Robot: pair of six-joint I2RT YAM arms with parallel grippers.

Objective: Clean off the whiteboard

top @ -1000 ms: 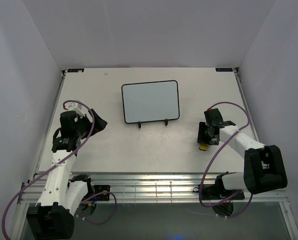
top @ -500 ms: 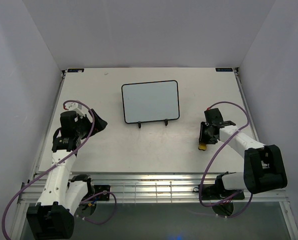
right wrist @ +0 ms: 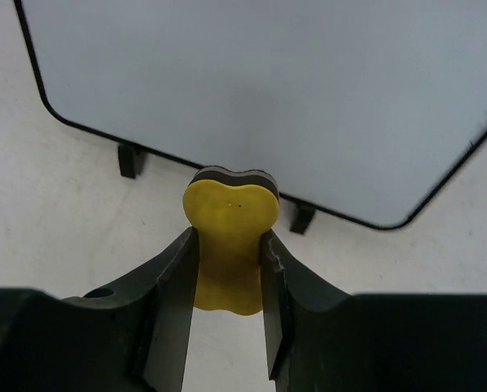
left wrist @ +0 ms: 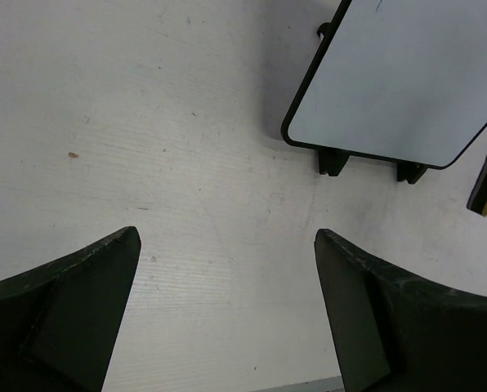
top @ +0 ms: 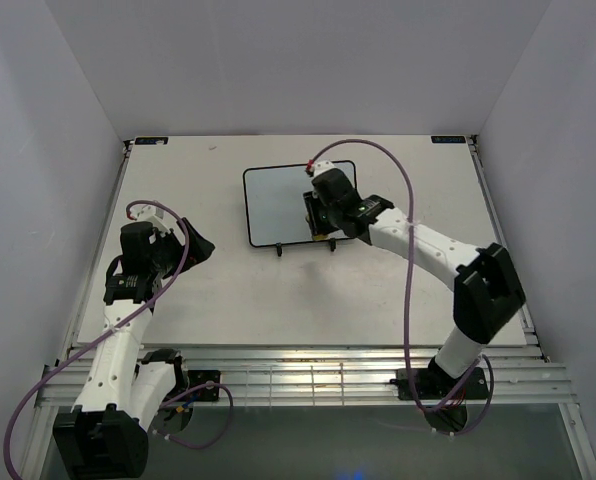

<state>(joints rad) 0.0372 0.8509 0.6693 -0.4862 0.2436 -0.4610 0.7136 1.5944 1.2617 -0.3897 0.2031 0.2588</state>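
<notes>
Pale walls (top: 298,70) on three sides, white desk (top: 228,300) w/ a metal rail (top: 308,365) along its near edge. The whiteboard (top: 276,205) sits toward the far edge, about midway btwn left & right edges. It's propped on short, chunky black feet that poke out under its lower rim; the tilt prob gives the arm a face to push against.

The right gripper (right wrist: 230,238) is clamped on a small yellow eraser (right wrist: 231,206), hard enough that the foam bulges above the fingers (right wrist: 174,278) (heart-shaped from this angle). The dark felt layer points at the board, by the lower rim toward its right corner; contact or not, can't tell. This grip looks meant to leave only felt rubbing.

The left gripper (left wrist: 225,237) hangs near the desk's left edge, well apart from the board, jaws spread wide, holding nothing; prob parked out of the way.

Writing: none legible. Board face reads blank grey-white, bar one tiny dark tick at the top of the left wrist view. Small dark tags (top: 150,140) at the desk's far corners are too small to read; no brand seen
</notes>
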